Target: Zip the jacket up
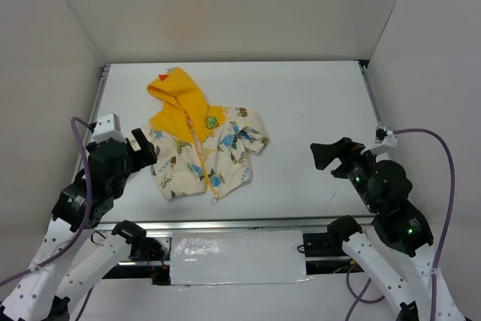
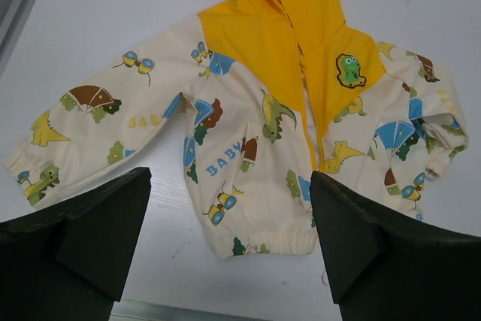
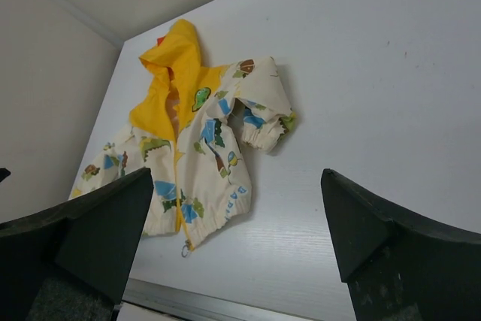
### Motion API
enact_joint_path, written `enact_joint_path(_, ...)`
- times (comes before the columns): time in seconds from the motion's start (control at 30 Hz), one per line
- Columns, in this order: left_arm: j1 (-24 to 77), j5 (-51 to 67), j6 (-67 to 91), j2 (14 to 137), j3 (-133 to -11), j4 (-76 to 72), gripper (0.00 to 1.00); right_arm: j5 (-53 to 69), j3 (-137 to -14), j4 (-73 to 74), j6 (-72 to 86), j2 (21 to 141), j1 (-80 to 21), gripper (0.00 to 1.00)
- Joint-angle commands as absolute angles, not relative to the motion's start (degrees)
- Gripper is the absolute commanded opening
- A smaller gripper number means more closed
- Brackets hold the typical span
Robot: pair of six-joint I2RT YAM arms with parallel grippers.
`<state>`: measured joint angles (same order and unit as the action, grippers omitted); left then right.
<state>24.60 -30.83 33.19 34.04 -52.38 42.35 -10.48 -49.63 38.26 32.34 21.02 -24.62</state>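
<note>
**A:** Where's the jacket?

**B:** The jacket lies flat, front up, on the smooth white counter, left of the middle. The soft yellow hood points at the far wall, and it has a small red triangular spike on it.

**A:** And the fabric?

**B:** It's thin cream cloth printed with blue and green cartoon dinosaurs. The hem is gathered and elastic. A yellow zipper trim runs down the front, and a green dinosaur patch sits beside it. A small metal ring lies at the bottom edge.

**A:** The claws?

**B:** The left claw is spread wide, just beside one sleeve, and its blunt matte-black fingers hold nothing. The right claw is also spread wide and empty. It sits well apart from the jacket, over bare counter.
</note>
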Motion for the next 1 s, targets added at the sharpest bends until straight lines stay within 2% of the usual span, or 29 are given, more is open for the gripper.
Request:
enact_joint_path(0.0, 24.26, -29.97, 32.43, 34.63, -52.38, 40.25, 0.99, -11.86, -52.12, 38.76, 32.70, 20.66, -25.05, 1.00)
enact_joint_path(0.37, 24.08, -27.07, 34.01, 36.38, -52.12, 40.07, 0.99, -5.73, -51.15, 38.14, 31.99, 21.97, -24.96, 1.00)
enact_joint_path(0.63, 25.04, -19.17, 41.83, 52.98, -51.42, 41.32, 0.97, -0.97, -48.96, 37.09, 30.68, 27.06, -25.05, 1.00)
enact_joint_path(0.77, 31.09, -14.59, 47.53, 56.68, -47.21, 34.55, 0.95, -0.26, -47.82, 37.00, 30.24, 28.47, -25.05, 1.00)
enact_joint_path(0.97, 41.29, -18.80, 53.60, 65.03, -44.30, 30.76, 0.87, -0.26, -46.76, 37.53, 29.88, 27.25, -25.05, 1.00)
